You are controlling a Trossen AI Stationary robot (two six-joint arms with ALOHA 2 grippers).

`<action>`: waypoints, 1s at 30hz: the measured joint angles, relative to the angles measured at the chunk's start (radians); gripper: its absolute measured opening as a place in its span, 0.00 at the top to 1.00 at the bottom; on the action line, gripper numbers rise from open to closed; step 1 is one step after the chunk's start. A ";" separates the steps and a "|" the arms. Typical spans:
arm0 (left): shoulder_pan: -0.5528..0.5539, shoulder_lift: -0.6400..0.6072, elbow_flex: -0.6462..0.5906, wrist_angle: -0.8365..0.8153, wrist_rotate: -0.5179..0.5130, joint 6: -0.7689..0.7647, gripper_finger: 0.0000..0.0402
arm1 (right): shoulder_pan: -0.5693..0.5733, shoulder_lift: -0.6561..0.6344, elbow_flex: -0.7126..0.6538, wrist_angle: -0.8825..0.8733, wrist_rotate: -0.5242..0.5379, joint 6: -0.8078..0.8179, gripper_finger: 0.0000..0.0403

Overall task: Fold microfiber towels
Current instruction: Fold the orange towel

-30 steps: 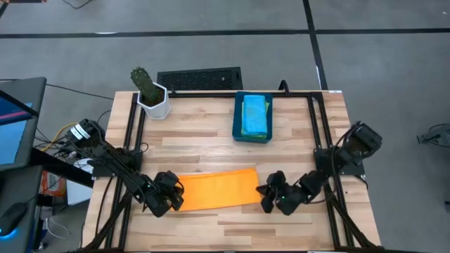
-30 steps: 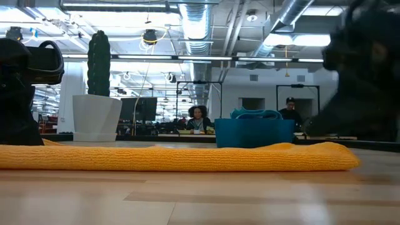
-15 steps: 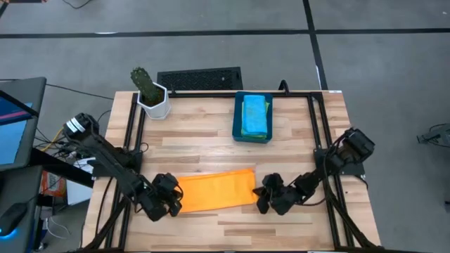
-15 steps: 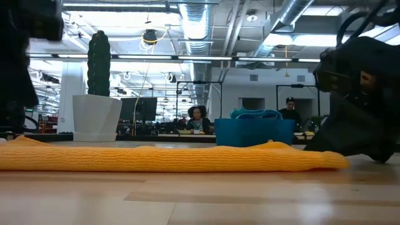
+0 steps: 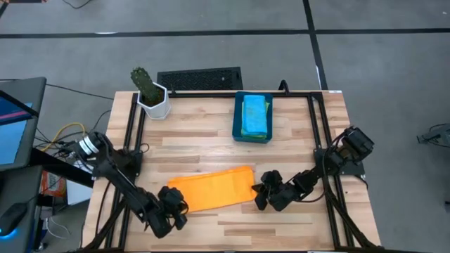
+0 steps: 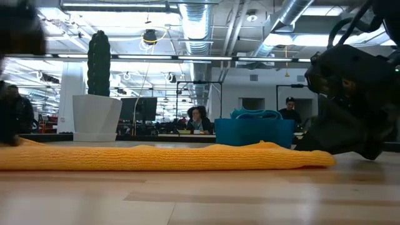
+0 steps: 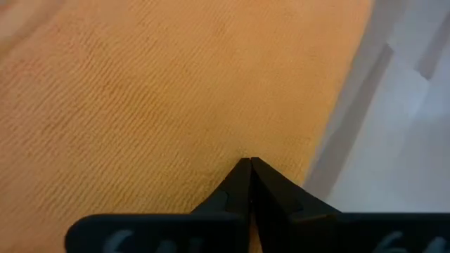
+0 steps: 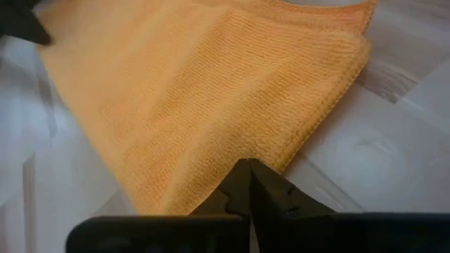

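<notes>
We took the orange towel (image 5: 209,189) as our landmark: it lay folded in a long strip on the near half of the wooden table (image 5: 211,140), slightly slanted. At its left end we saw the left gripper (image 5: 174,204) low on the table, its jaws pressed together; in the left wrist view the two fingertips (image 7: 249,169) met in a point right on the orange cloth, but we could not tell whether any fabric was pinched between them. At the towel's right end sat the right gripper (image 5: 261,195), likewise clenched, its tips touching at the towel's folded edge in the right wrist view, the cloth spreading away in front of them. Beyond the towel, towards the far side, stood a blue bin (image 5: 253,117) holding folded light blue and green towels (image 5: 254,112), and further left of that a potted cactus (image 5: 149,92) at the table's far corner.
</notes>
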 joint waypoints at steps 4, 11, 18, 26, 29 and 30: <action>-0.037 0.036 0.006 -0.044 0.013 -0.092 1.00 | 0.010 -0.011 -0.004 0.014 -0.001 -0.019 0.93; -0.065 0.026 0.004 -0.053 0.013 -0.108 1.00 | 0.037 -0.060 -0.002 0.293 0.149 -0.259 0.95; -0.064 0.027 0.003 -0.055 0.006 -0.110 1.00 | -0.046 0.139 0.062 0.593 -0.037 -0.442 0.96; -0.061 0.027 0.002 -0.059 0.018 -0.100 1.00 | -0.093 0.282 0.136 0.576 -0.181 -0.457 0.96; -0.061 0.027 0.002 -0.059 0.019 -0.120 1.00 | -0.092 0.282 0.130 0.548 -0.179 -0.450 0.96; -0.061 0.028 0.002 -0.059 0.018 -0.122 1.00 | -0.092 0.282 0.130 0.532 -0.176 -0.458 0.96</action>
